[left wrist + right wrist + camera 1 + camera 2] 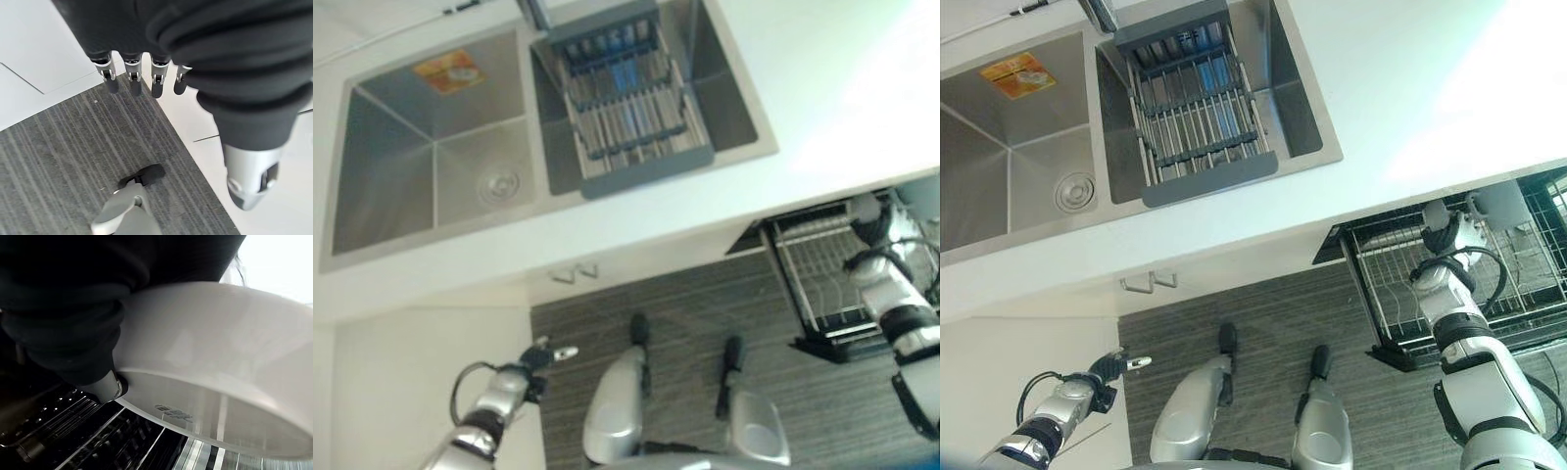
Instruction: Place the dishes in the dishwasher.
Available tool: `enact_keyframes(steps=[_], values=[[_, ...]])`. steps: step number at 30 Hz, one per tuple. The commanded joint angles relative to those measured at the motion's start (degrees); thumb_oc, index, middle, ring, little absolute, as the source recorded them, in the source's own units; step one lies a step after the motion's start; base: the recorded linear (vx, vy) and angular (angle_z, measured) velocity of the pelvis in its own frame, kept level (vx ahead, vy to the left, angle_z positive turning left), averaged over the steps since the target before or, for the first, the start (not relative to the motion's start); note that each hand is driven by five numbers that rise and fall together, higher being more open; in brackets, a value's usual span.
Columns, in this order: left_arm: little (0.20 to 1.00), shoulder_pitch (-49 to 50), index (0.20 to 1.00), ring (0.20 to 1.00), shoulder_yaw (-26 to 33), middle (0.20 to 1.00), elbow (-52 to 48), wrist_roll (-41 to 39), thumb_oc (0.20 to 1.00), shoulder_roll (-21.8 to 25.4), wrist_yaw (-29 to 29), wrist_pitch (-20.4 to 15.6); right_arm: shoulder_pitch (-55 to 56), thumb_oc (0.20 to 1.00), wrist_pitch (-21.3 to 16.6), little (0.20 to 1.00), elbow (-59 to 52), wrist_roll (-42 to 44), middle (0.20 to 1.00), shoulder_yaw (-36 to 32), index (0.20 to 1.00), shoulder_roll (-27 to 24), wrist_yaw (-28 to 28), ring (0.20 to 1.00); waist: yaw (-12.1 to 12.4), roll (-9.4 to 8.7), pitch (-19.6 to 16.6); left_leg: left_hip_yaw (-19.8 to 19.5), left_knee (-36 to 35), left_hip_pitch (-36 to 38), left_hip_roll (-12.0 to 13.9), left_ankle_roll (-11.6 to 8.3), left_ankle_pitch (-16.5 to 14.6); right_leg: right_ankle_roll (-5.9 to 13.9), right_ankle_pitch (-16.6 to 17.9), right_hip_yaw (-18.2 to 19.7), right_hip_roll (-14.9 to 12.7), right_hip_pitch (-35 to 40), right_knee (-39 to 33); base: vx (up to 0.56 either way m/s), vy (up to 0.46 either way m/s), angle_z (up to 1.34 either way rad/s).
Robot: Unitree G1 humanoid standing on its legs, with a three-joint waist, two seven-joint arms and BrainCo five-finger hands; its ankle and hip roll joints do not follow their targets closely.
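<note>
My right hand (1448, 238) hangs over the pulled-out dishwasher rack (1393, 294) at the right, below the counter edge. It is shut on a white dish (220, 362), and its thumb (110, 385) presses at the dish's rim. In the right eye view the dish (1504, 202) shows as a pale round shape just past the hand, above the rack's wires (98, 435). My left hand (544, 354) hangs low at the left over the floor, its fingers (132, 78) straight and holding nothing.
A steel double sink (1028, 166) is set in the white counter (1410, 88). Its right basin holds a grey drying rack (1200, 108). Two small door handles stick out under the counter edge. Grey striped carpet (1263, 313) lies below.
</note>
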Motion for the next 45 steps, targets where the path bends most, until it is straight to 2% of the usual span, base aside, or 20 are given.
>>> enact_keyframes(steps=[1, 6, 8, 13, 18, 20, 25, 27, 29, 38, 39, 40, 41, 42, 43, 45], values=[[1.0, -0.16, 1.0, 1.0, -1.53, 1.0, 1.03, -3.06, 1.0, 2.87, -0.24, -0.68, -3.61, 0.2, 1.48, 0.2, -2.68, -5.63, 0.2, 3.55, 0.2, -5.59, -9.66, 0.2, 1.37, -1.31, -3.33, -5.63, 7.19, -4.8, -2.4, 1.47, -5.67, -1.08, -5.83, -0.14, -1.27, -4.97, 11.53, -0.06, -0.016, 0.03], [1.0, -0.84, 1.0, 1.0, -1.81, 1.0, 0.73, -3.78, 1.0, 3.66, -0.27, -0.36, -4.64, 0.2, 2.68, 0.2, -2.1, -9.02, 0.2, 6.41, 0.2, -7.12, -10.33, 0.2, 1.06, -0.66, -2.53, -5.57, 6.54, -6.35, -2.74, 1.74, -5.12, -1.05, -5.87, 0.45, -1.12, -7.3, 12.21, -0.07, -0.014, -0.02], [1.0, -1.52, 1.0, 1.0, -1.96, 1.0, 0.61, -3.88, 1.0, 4.03, -0.32, -0.43, -6.75, 0.2, 3.64, 0.2, 0.2, -10.72, 0.2, 8.11, 0.2, -7.26, -11.37, 0.2, 1.35, -0.07, -1.72, -5.48, 7.54, -7.89, -3.13, 1.92, -5.14, -1.24, -6.65, 0.58, -1.29, -9.3, 14.54, -0.09, -0.03, -0.07], [1.0, -1.78, 1.0, 1.0, -2.98, 1.0, -1.05, -4.52, 1.0, 3.96, 0.41, -0.6, -8.28, 0.2, 3.15, 0.2, 3.77, -7.63, 0.2, 7.43, 0.2, -7.75, -14.33, 0.2, 1.35, 1.64, -0.47, -5.64, 9.73, -10.55, -3.76, 2.01, -5.14, -1.62, -7.88, 0.7, -1.96, -12.43, 18.59, -0.04, -0.005, 0.07], [1.0, -2.65, 1.0, 1.0, -3.52, 1.0, -3.26, -5.52, 1.0, 4.41, 0.59, -0.05, -12.25, 0.2, 4.87, 0.2, 4.4, -8.13, 0.2, 8.98, 0.2, -7.19, -14.17, 0.2, 1.39, 3.3, 1.14, -5.44, 9.47, -12.68, -4.39, 2.15, -4.31, -1.74, -8.5, 1.83, -1.95, -16.42, 21.44, -0.05, 0.014, -0.01], [1.0, -2.61, 1.0, 1.0, -4.14, 1.0, -3.5, -5.41, 1.0, 4.18, 0.23, -1.01, -14.26, 0.2, 4.99, 0.2, 6.39, -9.04, 0.2, 9.87, 0.2, -7.09, -13.22, 0.2, 1.74, 4.09, 1.6, -5.47, 9.38, -13.7, -4.73, 2.33, -3.97, -1.79, -8.75, 2.18, -1.92, -17.95, 22.41, -0.04, 0.005, 0.0], [1.0, -1.78, 1.0, 1.0, -5.07, 1.0, -4.65, -5.22, 1.0, 4.69, -0.23, -0.8, -16.31, 0.2, 5.07, 0.2, 10.24, -9.73, 0.2, 10.43, 0.2, -7.49, -13.82, 0.2, 2.5, 5.18, 1.6, -4.86, 9.64, -15.64, -4.71, 2.41, -3.73, -1.69, -9.25, 1.42, -2.39, -20.53, 24.45, -0.04, -0.003, 0.05], [1.0, -1.87, 1.0, 1.0, -5.65, 1.0, -4.53, -5.57, 1.0, 4.1, 0.21, -1.15, -17.47, 0.2, 6.82, 0.2, 11.77, -10.09, 0.2, 10.25, 0.2, -7.25, -17.42, 0.2, 2.64, 5.9, 1.61, -4.57, 10.23, -16.69, -4.86, 2.54, -3.84, -1.64, -9.16, 1.28, -2.74, -21.84, 25.09, -0.04, 0.035, 0.01], [1.0, -1.8, 1.0, 1.0, -6.37, 1.0, -5.39, -6.12, 1.0, 3.58, 0.88, -0.73, -17.77, 0.2, 6.27, 0.2, 12.73, -11.51, 0.2, 9.43, 0.2, -7.1, -19.12, 0.2, 2.62, 6.71, 1.61, -4.6, 10.9, -17.41, -5.21, 2.66, -3.98, -1.55, -9.11, 1.53, -3.03, -22.9, 25.89, -0.01, 0.058, 0.0], [1.0, -1.94, 1.0, 1.0, -9.37, 1.0, -8.8, -6.07, 1.0, 3.39, 0.74, -2.5, -21.36, 0.2, 9.68, 0.2, 12.41, -11.73, 0.2, 12.62, 0.2, -6.43, -17.45, 0.2, 2.58, 8.25, 1.61, -4.55, 12.41, -22.16, -5.65, 2.85, -3.82, -1.69, -8.81, 3.11, -2.52, -28.55, 27.87, 0.0, 0.029, -0.03], [1.0, -2.05, 1.0, 1.0, -9.84, 1.0, -9.21, -6.44, 1.0, 3.39, 0.7, -2.8, -21.45, 0.2, 9.94, 0.2, 12.57, -11.52, 0.2, 12.67, 0.2, -6.03, -17.42, 0.2, 2.41, 8.05, 1.61, -4.72, 13.03, -21.71, -6.05, 2.61, -5.33, -1.3, -10.48, 3.82, -2.62, -28.39, 28.84, 0.07, 0.004, -0.02], [1.0, -2.5, 1.0, 1.0, -10.0, 1.0, -9.29, -6.71, 1.0, 3.41, 0.71, -2.98, -21.72, 0.2, 9.63, 0.2, 12.94, -11.28, 0.2, 12.59, 0.2, -5.91, -17.43, 0.2, 2.47, 8.0, 1.61, -4.82, 13.27, -22.2, -6.08, 2.65, -5.36, -1.34, -10.51, 3.86, -2.49, -28.87, 29.04, 0.0, 0.0, 0.0], [1.0, -3.51, 1.0, 1.0, -10.33, 1.0, -9.56, -7.26, 1.0, 3.63, 0.74, -3.13, -22.7, 0.495, 9.68, 0.495, 13.44, -11.65, 0.495, 12.8, 0.495, -5.83, -16.25, 0.495, 2.79, 8.13, 1.61, -4.94, 13.45, -24.0, -5.79, 2.98, -4.05, -1.9, -9.03, 3.33, -2.18, -30.48, 28.97, -0.07, -0.003, -0.02], [1.0, -3.75, 1.0, 1.0, -10.67, 1.0, -9.83, -7.59, 1.0, 3.63, 0.94, -3.2, -22.84, 0.859, 9.26, 0.859, 13.95, -12.8, 0.859, 12.93, 0.859, -5.77, -15.88, 0.859, 2.86, 8.07, 1.61, -5.13, 13.64, -24.4, -5.82, 3.0, -4.13, -1.9, -9.08, 3.29, -2.1, -30.92, 29.28, 0.0, 0.0, 0.0], [1.0, -3.7, 1.0, 1.0, -11.19, 1.0, -10.1, -7.87, 1.0, 3.71, 1.04, -2.99, -22.56, 1.0, 8.12, 1.0, 14.2, -10.0, 1.0, 13.25, 1.0, -5.57, -14.91, 1.0, 2.71, 7.76, 1.61, -5.2, 14.08, -23.61, -6.12, 2.76, -5.63, -1.39, -10.67, 3.7, -2.36, -30.36, 30.09, 0.06, -0.022, -0.02], [1.0, -4.11, 1.0, 1.0, -11.6, 1.0, -10.74, -8.07, 1.0, 3.67, 1.29, -2.56, -21.97, 1.0, 4.88, 1.0, 14.79, -2.47, 1.0, 11.74, 1.0, -4.39, -13.39, 1.0, 2.74, 7.73, 1.61, -5.1, 14.2, -24.21, -6.1, 2.86, -5.58, -1.48, -10.56, 3.65, -2.21, -31.08, 30.27, 0.01, -0.005, 0.04]])
